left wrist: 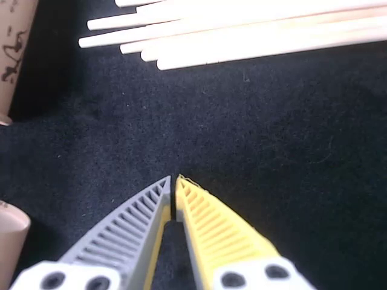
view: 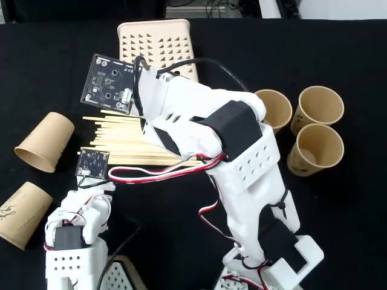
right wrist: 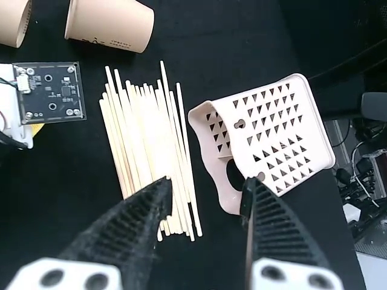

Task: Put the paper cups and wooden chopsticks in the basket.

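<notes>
Tool status: the left tool (left wrist: 174, 181) is clenched, its grey and yellow fingers meeting at the tips with nothing between them, low over the black table (left wrist: 272, 151). The wooden chopsticks (left wrist: 242, 33) lie in a loose bundle just ahead of those tips, apart from them. A tipped paper cup (left wrist: 15, 48) lies ahead and off to the grey finger's side, and a second tipped cup (left wrist: 9, 241) lies close beside that same finger. The right tool (right wrist: 207, 184) is released, fingers partly open and grasping nothing, held above the table. The near ends of the chopsticks sit beneath one of its fingers, and the basket (right wrist: 272, 139) lies just ahead of the other. The basket rests on its side, perforated wall up, just beside the bundle. Three upright cups (view: 315, 150) stand grouped well away from both tools.
</notes>
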`<action>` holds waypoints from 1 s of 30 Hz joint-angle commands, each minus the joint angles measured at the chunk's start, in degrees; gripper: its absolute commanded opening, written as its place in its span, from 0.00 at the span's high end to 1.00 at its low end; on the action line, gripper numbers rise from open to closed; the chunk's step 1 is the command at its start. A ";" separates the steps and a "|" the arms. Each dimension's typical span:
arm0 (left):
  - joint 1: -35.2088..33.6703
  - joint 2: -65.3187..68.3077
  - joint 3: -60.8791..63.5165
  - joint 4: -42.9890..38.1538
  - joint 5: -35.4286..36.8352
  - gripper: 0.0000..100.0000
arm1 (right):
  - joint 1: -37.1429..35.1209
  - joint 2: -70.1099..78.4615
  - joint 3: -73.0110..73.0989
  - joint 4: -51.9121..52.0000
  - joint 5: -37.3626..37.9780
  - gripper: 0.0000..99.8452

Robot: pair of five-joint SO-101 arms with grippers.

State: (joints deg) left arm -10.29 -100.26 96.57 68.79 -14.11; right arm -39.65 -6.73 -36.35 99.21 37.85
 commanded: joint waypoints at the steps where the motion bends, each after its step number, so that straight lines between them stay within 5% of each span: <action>1: -0.04 0.00 1.01 0.26 -0.09 0.97 | 1.32 -4.88 -1.36 2.11 -0.62 0.80; 10: -0.04 0.00 1.01 0.26 -0.09 0.97 | 3.60 -16.31 7.96 1.93 1.85 0.80; 16: 0.04 0.00 1.01 0.26 -0.09 0.97 | 12.22 -6.73 4.35 1.76 7.47 0.79; 30: 0.04 0.00 1.01 0.26 -0.09 0.97 | 8.79 16.22 5.23 -3.43 11.52 0.76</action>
State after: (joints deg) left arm -10.29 -100.26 96.57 68.79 -14.11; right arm -30.07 8.13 -31.43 98.68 48.84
